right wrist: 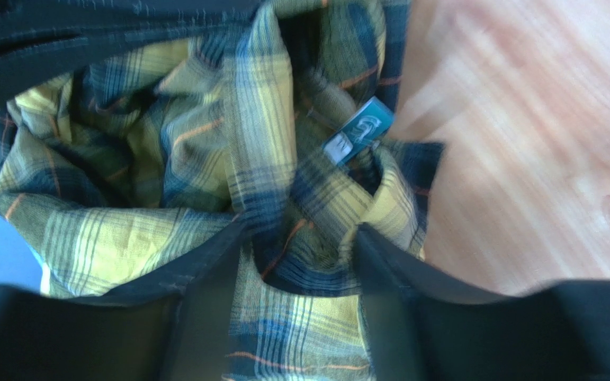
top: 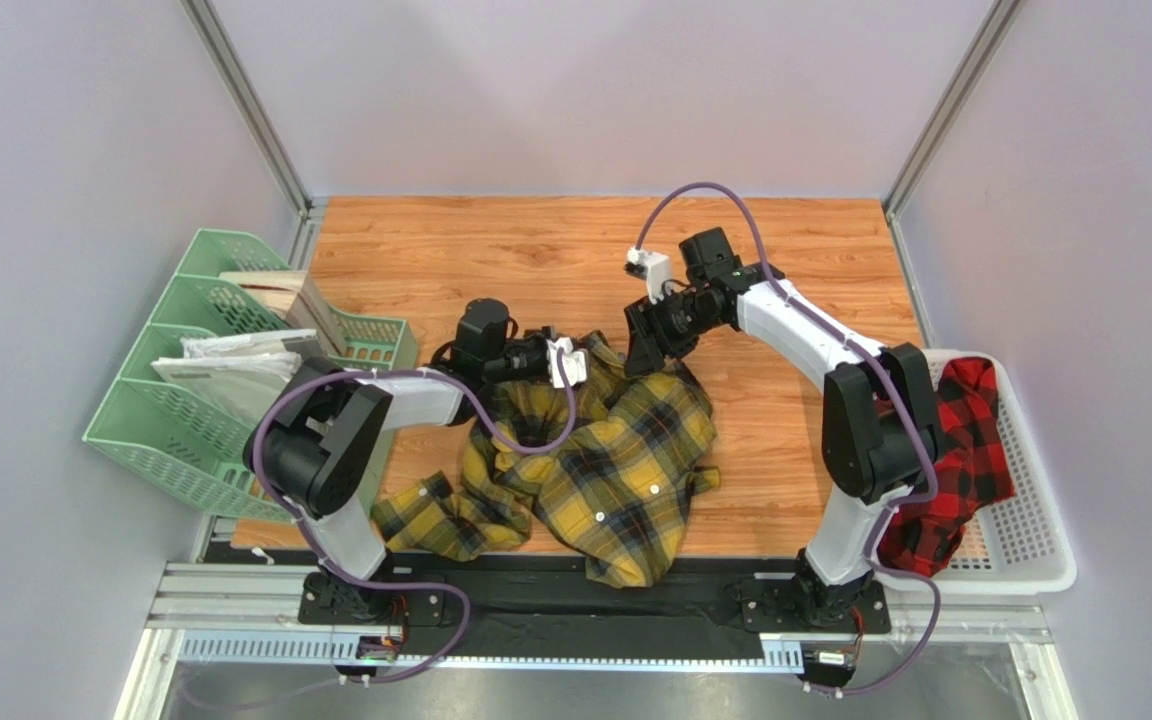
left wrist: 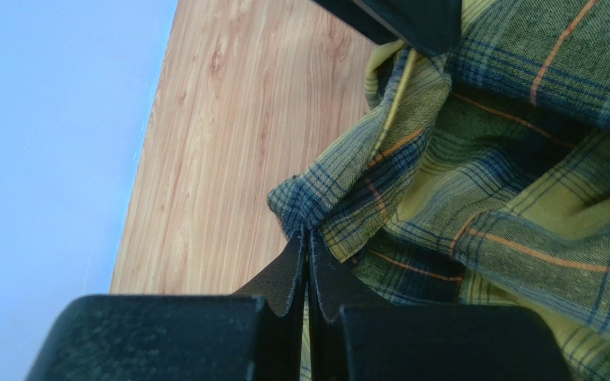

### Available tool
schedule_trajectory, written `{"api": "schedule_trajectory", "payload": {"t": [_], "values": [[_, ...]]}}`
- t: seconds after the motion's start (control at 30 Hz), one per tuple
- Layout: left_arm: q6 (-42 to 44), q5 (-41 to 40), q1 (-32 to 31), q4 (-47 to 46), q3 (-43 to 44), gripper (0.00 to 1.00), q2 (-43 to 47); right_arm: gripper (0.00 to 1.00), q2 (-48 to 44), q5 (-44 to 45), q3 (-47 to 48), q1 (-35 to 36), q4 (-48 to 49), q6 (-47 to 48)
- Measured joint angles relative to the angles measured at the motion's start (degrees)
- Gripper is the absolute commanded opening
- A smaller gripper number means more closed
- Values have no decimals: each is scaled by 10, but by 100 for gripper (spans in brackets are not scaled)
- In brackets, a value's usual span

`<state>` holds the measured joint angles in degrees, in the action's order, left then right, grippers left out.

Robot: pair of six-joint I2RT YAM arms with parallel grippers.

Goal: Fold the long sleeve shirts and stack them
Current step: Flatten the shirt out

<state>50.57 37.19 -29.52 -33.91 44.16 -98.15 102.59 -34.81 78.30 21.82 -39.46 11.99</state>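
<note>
While the yellow-and-black shirt (top: 608, 468) sprawls crumpled at six o'clock on the worktop (top: 778, 270), the left tool (left wrist: 308, 238) pinches its edge and the right tool (right wrist: 300, 238), jaws apart, straddles the collar, where a thin bite could slip, the red-and-black shirt (top: 958, 450) waiting in the basket (top: 1040, 555) at three o'clock.

Left gripper (left wrist: 308, 238) clamped, right gripper (right wrist: 296, 246) parted

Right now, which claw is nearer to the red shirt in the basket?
Right. The right claw is at the yellow shirt's far edge, toward the red shirt; the left claw is farther left.
</note>
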Motion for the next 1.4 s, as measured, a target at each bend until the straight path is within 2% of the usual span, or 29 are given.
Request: {"api": "schedule_trajectory", "payload": {"t": [0.1, 0.13, 0.2, 0.23, 0.27, 0.3, 0.33, 0.43, 0.47, 0.53, 0.67, 0.77, 0.87, 1.03, 1.2, 1.33, 1.37, 1.4], "values": [[21, -9, 0, 0, -13, 0, 5, 43, 4, -9, 0, 0, -22, 22], [28, -13, 0, 0, -18, 0, 8, 35, 2, -12, -2, 1, -25, 30], [42, -16, 0, 3, -28, 0, 17, 26, -4, -17, -11, 2, -30, 45], [52, -16, 0, 11, -30, 0, 23, 15, -8, -17, -17, 4, -32, 50], [60, -16, 0, 21, -30, 1, 30, 11, -13, -17, -25, 8, -34, 55], [69, -16, 0, 36, -29, 8, 37, 5, -17, -16, -31, 12, -36, 61], [78, -17, 1, 63, -27, 23, 47, 2, -21, -11, -38, 20, -34, 65], [105, -4, 15, 177, -4, 58, 80, 0, -43, 10, -65, 45, -25, 69], [114, 7, 26, 219, 8, 60, 93, 0, -52, 19, -75, 53, -20, 70], [133, 42, 59, 340, 53, 61, 125, 0, -75, 41, -95, 70, -5, 69], [159, 104, 91, 509, 159, 61, 155, 0, -132, 97, -141, 99, 45, 64], [148, 143, 86, 570, 212, 59, 141, 0, -170, 148, -174, 119, 78, 61], [110, 180, 80, 620, 281, 57, 81, 0, -200, 203, -199, 132, 108, 58], [21, 185, 75, 629, 320, 57, 6, 0, -242, 302, -229, 136, 156, 52], [-90, 123, 49, 591, 324, 60, -31, 0, -298, 403, -249, 136, 211, 37], [-174, 77, 33, 598, 383, 61, -95, 0, -323, 447, -258, 136, 242, 26], [-195, 65, 32, 600, 400, 60, -112, 0, -325, 453, -259, 136, 244, 24], [-215, 53, 32, 603, 416, 44, -129, 0, -327, 459, -261, 136, 247, 23]]}}
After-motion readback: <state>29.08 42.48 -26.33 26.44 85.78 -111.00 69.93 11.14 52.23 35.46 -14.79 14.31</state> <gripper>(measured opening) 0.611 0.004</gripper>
